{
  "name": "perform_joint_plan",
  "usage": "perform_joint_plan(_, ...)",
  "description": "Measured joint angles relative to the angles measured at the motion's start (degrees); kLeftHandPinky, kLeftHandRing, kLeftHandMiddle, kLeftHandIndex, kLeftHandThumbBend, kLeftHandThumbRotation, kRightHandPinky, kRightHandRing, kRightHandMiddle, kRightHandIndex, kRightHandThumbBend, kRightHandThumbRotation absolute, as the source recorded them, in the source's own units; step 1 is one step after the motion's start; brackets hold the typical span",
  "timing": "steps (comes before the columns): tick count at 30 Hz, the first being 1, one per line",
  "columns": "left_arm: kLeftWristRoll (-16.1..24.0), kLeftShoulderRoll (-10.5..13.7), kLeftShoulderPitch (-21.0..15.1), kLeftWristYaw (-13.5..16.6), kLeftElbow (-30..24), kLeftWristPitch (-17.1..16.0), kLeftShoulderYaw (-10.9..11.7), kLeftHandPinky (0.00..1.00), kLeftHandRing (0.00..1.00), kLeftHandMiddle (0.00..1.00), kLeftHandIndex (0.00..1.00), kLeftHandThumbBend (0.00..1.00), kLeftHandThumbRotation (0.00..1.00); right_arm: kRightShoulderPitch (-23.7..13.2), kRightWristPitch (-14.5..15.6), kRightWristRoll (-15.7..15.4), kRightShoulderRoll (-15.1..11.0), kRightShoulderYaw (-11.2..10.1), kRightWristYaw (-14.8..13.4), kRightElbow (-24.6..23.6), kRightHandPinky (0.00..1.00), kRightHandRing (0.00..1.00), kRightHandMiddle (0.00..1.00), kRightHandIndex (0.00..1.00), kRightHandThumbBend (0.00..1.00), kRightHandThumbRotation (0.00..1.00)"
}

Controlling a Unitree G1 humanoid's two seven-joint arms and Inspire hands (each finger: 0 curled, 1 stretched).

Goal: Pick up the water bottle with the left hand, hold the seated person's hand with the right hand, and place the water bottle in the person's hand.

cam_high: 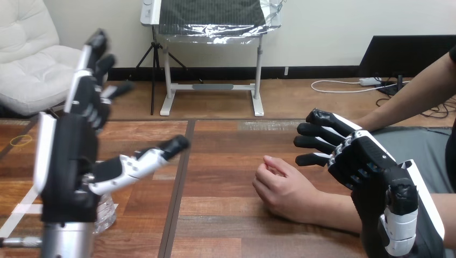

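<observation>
Head view looks down on the wooden table (226, 156), its planks running left to right. The left hand (67, 161) is the biggest thing in view, raised at the table's left with its back toward the camera. Its fingers are straight and spread upward, its thumb stretches out to the right, and it grips nothing. The right hand (371, 161) reaches in from the lower right and sits above the person's forearm. Its fingers are loosely bent and point left, closing on nothing, and their tips are apart from the person's hand (285, 188). That hand rests on the table in a loose fist, just left of and below the right hand's fingertips. The water bottle (106, 212) stands on the table, low at the left. It is mostly hidden behind the left hand's palm and wrist, with a clear ribbed part showing under the thumb; whether the hand touches it cannot be told.
</observation>
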Motion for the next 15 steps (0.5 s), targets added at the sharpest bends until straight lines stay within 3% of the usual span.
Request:
perform_joint_plan(8,1.7,0.6,-0.9,2.7,1.0,0.0,2.8,0.92,0.96,0.96,0.94,1.0,0.26,0.0,-0.2,0.0,0.0,0.0,0.0,0.0,0.66,0.76,0.79,0.8,0.88,0.98)
perform_joint_plan(15,2.6,0.9,-1.9,5.6,1.2,1.1,5.2,0.97,0.96,0.96,0.93,1.0,0.31,0.0,-0.4,0.0,0.0,0.0,0.1,0.0,0.66,0.76,0.79,0.8,0.88,0.98)
